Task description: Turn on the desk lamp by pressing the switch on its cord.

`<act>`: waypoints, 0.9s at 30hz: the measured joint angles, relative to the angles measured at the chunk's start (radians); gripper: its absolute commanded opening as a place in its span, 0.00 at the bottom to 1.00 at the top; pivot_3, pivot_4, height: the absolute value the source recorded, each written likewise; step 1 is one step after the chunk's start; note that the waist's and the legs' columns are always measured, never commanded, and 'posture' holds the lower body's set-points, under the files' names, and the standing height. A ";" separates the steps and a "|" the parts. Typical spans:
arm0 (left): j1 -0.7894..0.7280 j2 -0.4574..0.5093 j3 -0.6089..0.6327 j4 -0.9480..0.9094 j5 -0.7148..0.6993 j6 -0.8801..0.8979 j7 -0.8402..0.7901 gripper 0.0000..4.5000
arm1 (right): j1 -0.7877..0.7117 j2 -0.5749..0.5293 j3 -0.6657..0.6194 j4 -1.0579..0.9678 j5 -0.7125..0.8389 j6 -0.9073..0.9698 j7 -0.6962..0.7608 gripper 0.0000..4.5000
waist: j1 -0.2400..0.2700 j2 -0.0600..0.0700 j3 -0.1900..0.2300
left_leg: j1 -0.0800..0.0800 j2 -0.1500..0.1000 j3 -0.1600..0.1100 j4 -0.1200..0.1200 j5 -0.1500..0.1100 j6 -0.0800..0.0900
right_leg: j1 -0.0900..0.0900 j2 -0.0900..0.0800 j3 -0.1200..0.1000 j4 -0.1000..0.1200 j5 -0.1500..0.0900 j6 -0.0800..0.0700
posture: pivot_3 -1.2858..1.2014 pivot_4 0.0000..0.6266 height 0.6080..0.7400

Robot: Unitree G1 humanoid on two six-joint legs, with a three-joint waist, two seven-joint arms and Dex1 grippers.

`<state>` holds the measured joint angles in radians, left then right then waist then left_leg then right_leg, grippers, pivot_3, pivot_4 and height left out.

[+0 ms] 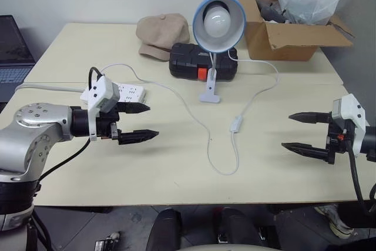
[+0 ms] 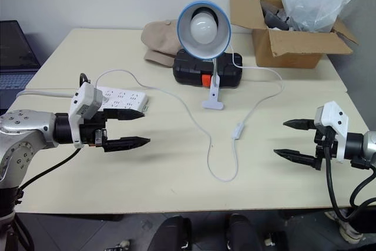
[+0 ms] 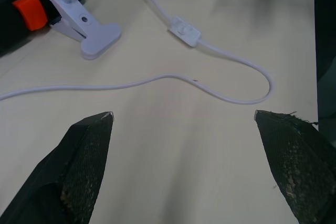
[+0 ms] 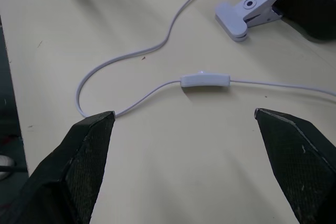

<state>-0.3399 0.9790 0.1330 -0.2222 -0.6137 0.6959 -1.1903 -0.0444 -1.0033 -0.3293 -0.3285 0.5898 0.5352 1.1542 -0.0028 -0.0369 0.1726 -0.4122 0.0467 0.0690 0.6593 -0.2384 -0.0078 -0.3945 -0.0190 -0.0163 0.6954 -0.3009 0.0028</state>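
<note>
The desk lamp (image 1: 218, 20) stands mid-table on its white clip base (image 1: 210, 96), blue shade and white bulb facing me, unlit. Its thin white cord (image 1: 258, 95) loops over the table, and the small white switch (image 1: 236, 124) lies on it in front of the clip, also seen as the switch (image 4: 205, 81) and the switch (image 3: 184, 30). My left gripper (image 1: 140, 122) hovers open at the left, well apart from the switch. Over the table's right side my right gripper (image 1: 296, 131) is open too, pointing toward the switch with a gap between them. Both hold nothing.
A white power strip (image 1: 126, 91) lies just behind the left gripper. Behind the lamp sit a black case (image 1: 194, 60) with an orange latch and a beige cap (image 1: 161, 35). An open cardboard box (image 1: 291, 33) with a plastic bag stands back right. A laptop (image 1: 13, 51) is far left.
</note>
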 measured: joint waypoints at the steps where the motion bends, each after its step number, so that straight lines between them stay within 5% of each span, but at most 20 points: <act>1: 0.003 0.000 0.000 0.001 0.000 0.000 0.000 1.00 | 0.000 0.001 0.000 0.000 0.000 0.000 0.000 1.00 | 0.000 0.000 0.000 | 0.000 0.000 0.000 0.000 0.000 0.000 | 0.000 0.000 0.000 0.000 0.000 0.000 | 0.52 0.24 1.00; 27: 0.059 -0.031 0.026 -0.001 -0.022 -0.007 0.047 1.00 | -0.020 0.047 0.036 0.024 -0.008 0.087 -0.092 1.00 | 0.001 0.000 0.000 | 0.000 0.000 0.000 0.000 0.000 0.000 | 0.000 0.000 0.000 0.000 0.000 0.000 | 0.52 0.24 1.00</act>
<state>-0.2806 0.9481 0.1585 -0.2237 -0.6355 0.6890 -1.1434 -0.0647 -0.9559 -0.2935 -0.3047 0.5821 0.6225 1.0623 -0.0021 -0.0368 0.1727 -0.4124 0.0468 0.0687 0.6595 -0.2385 -0.0078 -0.3945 -0.0191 -0.0164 0.6957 -0.3007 0.0024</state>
